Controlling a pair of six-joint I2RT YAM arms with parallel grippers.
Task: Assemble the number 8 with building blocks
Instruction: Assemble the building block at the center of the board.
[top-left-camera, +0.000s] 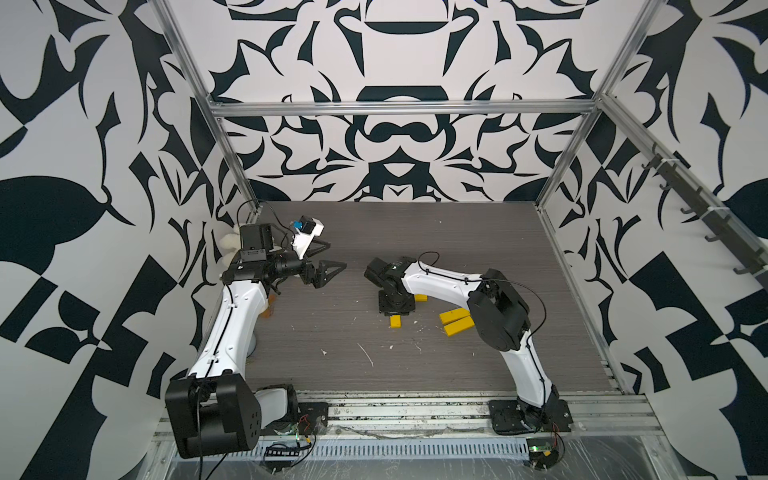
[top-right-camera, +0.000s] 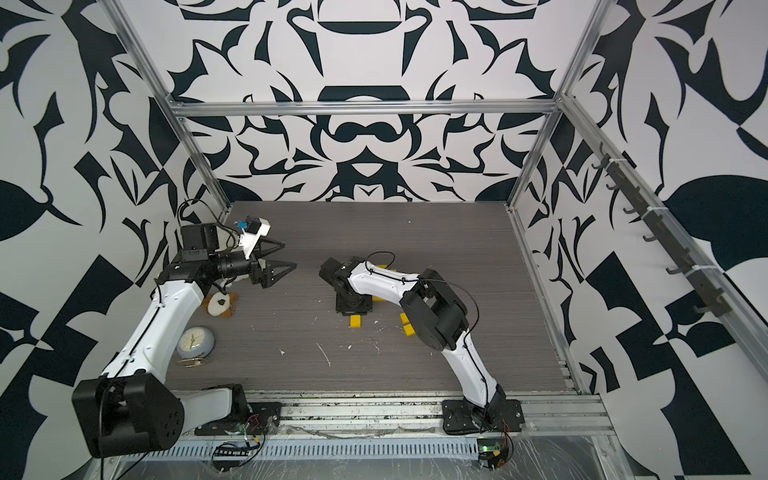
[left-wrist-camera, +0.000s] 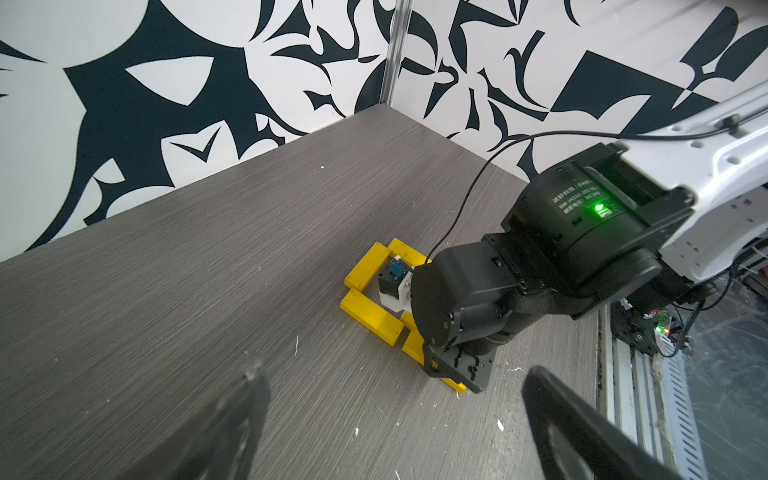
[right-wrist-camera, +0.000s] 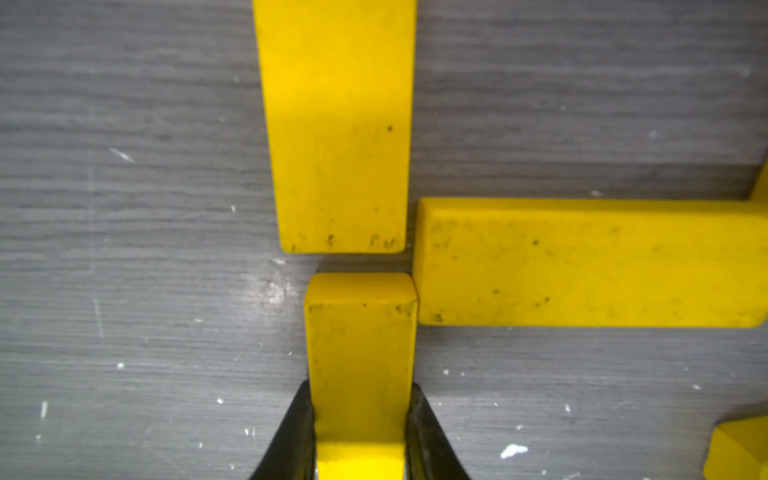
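The right gripper (right-wrist-camera: 360, 388) is clenching a yellow bar (right-wrist-camera: 360, 345), seemingly a lower upright of the half-built number 8 (left-wrist-camera: 368, 268) lying on the table (top-left-camera: 374, 232). Two spare bars (top-left-camera: 458, 327) are waiting at its 3 o'clock. The left gripper (top-left-camera: 338, 254) is hanging open at 9 o'clock.

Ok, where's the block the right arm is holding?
The held block is in the right gripper, near the table's middle; in the right wrist view its end is just short of another block in line and beside a crosswise block.
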